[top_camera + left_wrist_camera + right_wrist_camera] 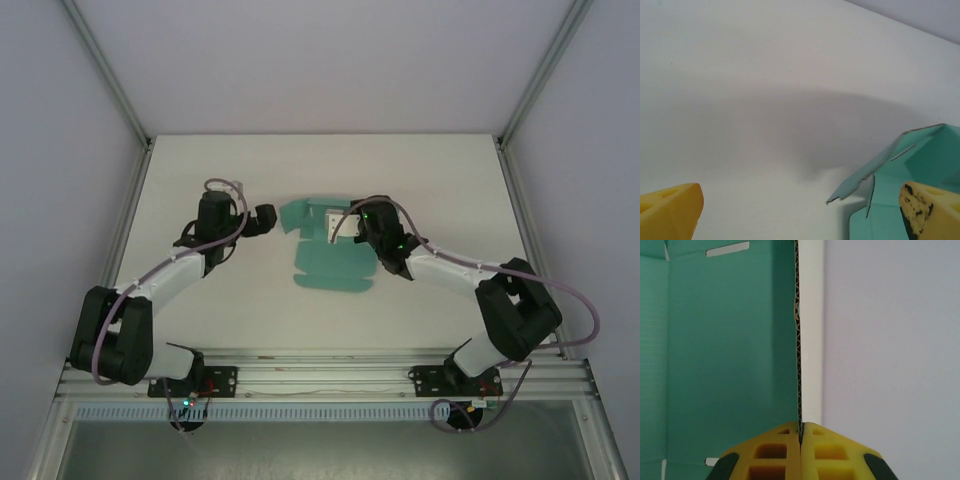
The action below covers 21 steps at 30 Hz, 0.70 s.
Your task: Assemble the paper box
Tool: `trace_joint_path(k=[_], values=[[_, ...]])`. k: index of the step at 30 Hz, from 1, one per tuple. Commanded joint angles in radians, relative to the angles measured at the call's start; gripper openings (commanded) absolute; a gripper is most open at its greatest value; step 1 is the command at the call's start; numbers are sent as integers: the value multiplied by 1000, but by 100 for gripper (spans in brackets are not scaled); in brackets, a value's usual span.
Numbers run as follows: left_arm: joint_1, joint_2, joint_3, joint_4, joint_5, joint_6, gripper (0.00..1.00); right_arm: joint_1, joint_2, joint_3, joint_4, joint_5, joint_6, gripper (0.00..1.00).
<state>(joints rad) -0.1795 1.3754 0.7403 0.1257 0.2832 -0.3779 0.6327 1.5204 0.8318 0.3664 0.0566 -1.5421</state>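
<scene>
Right gripper (pixel 800 434) clamps the paper box (pixel 730 350) by its raised wall, left gripper (pixel 264 219) gapes beside it; a skewed pull could crease it

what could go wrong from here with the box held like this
The right gripper pinches only one thin upright edge of the paper box, so the card may slip out or crease. The left gripper is open beside a loose flap and could snag it when moving in.

No readable txt, labels or nos.; paper box (pixel 730 350) card between right gripper (pixel 801 434) fingers (pixel 771 452) is plain.
</scene>
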Motion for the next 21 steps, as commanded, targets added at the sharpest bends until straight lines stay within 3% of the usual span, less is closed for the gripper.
trace_joint_path(k=[1, 6, 13, 21], values=[[33, 28, 49, -5, -14, -54, 100, 10, 4, -48, 239, 24, -98, 0], [35, 82, 113, -38, -43, -26, 100, 12, 38, -80, 184, -14, -26, 0], [40, 162, 157, -71, -88, -15, 100, 14, 202, -147, 524, 18, -44, 0], [43, 282, 224, -80, -93, 9, 100, 14, 272, -191, 689, 21, -64, 0]])
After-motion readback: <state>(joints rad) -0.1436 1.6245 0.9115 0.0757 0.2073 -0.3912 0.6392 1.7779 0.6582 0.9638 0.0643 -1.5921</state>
